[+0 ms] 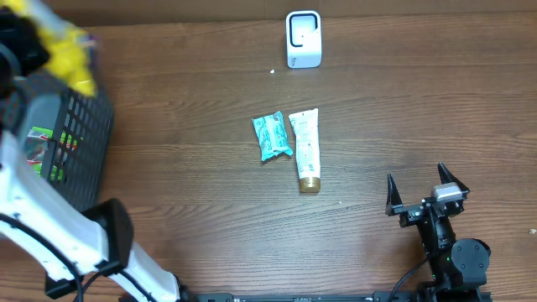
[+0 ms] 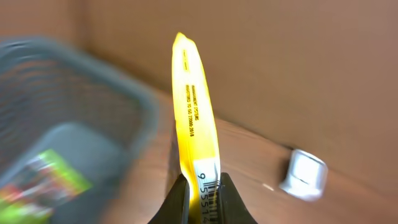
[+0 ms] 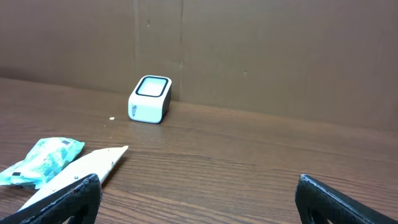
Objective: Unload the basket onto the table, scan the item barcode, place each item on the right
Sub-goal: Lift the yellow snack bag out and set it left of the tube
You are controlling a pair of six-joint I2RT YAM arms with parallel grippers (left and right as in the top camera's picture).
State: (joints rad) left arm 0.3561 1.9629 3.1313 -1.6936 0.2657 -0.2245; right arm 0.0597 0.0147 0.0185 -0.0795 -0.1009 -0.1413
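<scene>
You see the left gripper (image 2: 202,190) pinching the yellow packet (image 2: 196,118) across its barcode (image 2: 209,185), raised near the basket (image 1: 84,143) at the table's far-left corner. Expect it light and limp; hold clear of the barcode. The right gripper (image 1: 418,189) stands spread

Flat yellow plastic packet (image 2: 196,118), barcode at its lower end, stands upright and edge-on, held aloft at ten o'clock. Small white boxy scanner (image 1: 303,39) sits at twelve o'clock, window up.

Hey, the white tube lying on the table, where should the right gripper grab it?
Probably from straight above, jaws across the white tube near its gold cap. It lies flat, and that end is clear of the teal packet beside its other end.
</scene>
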